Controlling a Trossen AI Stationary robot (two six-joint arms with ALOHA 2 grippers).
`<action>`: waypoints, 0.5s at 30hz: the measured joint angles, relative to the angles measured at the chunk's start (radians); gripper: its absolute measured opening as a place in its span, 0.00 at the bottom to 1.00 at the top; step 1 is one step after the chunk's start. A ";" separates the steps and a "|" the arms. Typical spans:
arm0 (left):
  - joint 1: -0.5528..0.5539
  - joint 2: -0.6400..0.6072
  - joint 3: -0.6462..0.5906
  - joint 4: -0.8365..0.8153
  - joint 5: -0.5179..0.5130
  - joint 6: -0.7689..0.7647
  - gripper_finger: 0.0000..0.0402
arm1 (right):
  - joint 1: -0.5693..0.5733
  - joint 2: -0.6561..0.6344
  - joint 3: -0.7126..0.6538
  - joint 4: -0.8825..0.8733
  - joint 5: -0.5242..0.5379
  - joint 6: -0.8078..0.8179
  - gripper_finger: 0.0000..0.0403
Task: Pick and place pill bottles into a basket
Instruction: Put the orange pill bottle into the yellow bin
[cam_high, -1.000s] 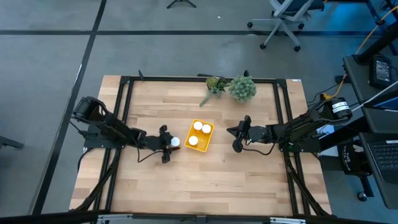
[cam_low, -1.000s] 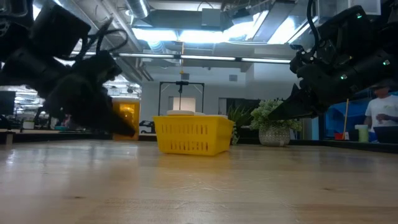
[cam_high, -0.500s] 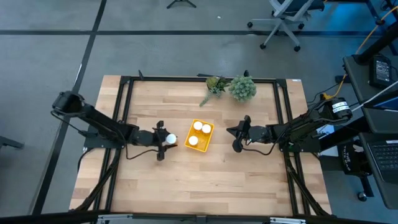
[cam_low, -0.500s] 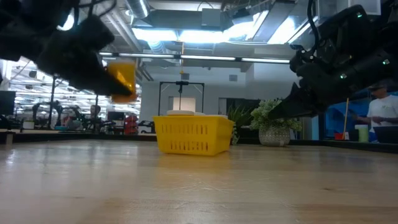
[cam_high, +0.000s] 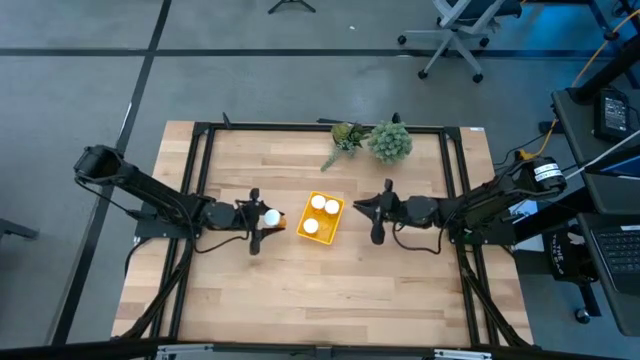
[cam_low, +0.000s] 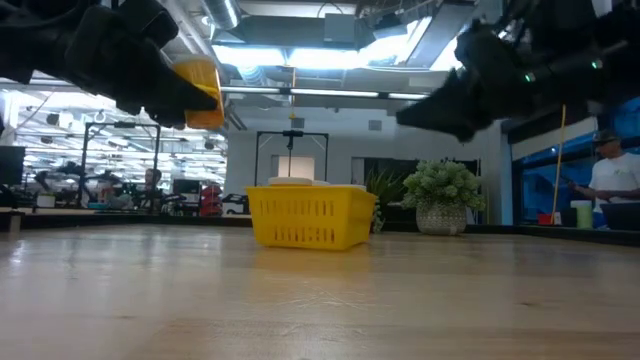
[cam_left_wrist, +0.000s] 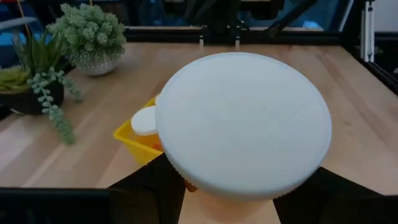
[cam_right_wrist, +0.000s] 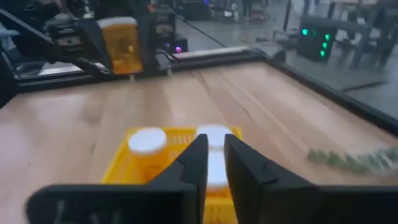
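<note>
Left gripper (cam_high: 262, 217) pinches a pill bottle (cam_high: 271, 216) aloft — right gripper (cam_right_wrist: 212, 163) nearly closed, seemingly empty.

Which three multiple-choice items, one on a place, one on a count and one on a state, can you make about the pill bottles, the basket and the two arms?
1. Where is the bottle that the left gripper holds?
A. In the air, left of the basket
B. Standing on the table
C. Inside the basket

2. How many white caps show inside the basket in the high view?
A. One
B. Three
C. Five

3. How are the right gripper's jaws?
A. Wide open
B. Shut on a bottle
C. Shut, holding nothing

Key: 1 A, the left gripper carries the orange pill bottle well above the table. 2 B, three caps lie in the yellow basket. 3 C, the right gripper hovers over the basket, fingers nearly together and empty.
</note>
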 joint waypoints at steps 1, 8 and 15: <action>0.000 0.000 0.006 -0.003 0.001 -0.008 0.47 | 0.000 0.000 0.018 -0.014 -0.005 -0.013 0.16; 0.013 0.012 0.126 -0.126 0.035 0.041 0.47 | 0.000 0.000 0.153 -0.126 -0.009 -0.054 0.30; 0.059 0.095 0.244 -0.184 0.093 0.147 0.47 | 0.001 0.000 0.279 -0.301 -0.138 -0.071 0.42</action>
